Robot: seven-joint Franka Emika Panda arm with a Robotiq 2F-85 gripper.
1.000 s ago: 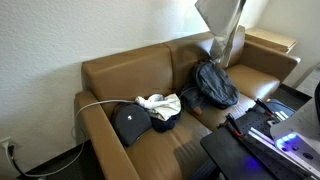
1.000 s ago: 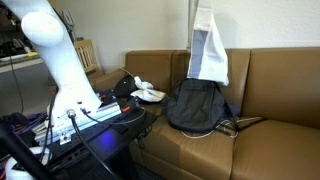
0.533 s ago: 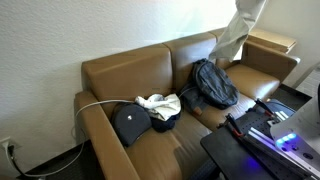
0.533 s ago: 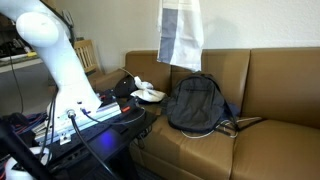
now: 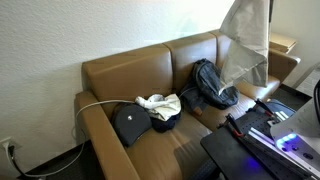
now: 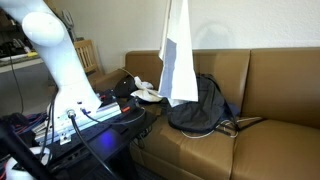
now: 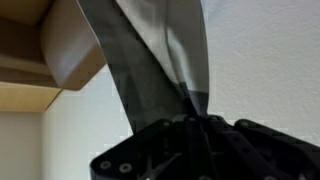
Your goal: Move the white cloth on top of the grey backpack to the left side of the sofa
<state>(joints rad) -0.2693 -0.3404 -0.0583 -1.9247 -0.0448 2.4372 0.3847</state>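
The brown leather three-seat sofa [image 5: 120, 75] carries the grey fabric backpack [image 5: 212, 85] on one cushion. The long white cloth [image 6: 177, 60] hangs in the air by the backpack, held high, I judge, so it can travel along the sofa without dragging. Both exterior views cut off its top; only the wrist view shows the black tool [image 7: 200, 118] clenched on the cloth's gathered upper end

Clad in a glossy white shell along the arm [image 6: 55, 55]: thick, rounded segments, swelling smoothly at the joints, greyer in the shaded folds. Ends in a matte black gripper [image 7: 196, 118], blocky and angular, with small round holes sunk into the housing. Ringed at the base by black and blue cables [image 6: 98, 138].
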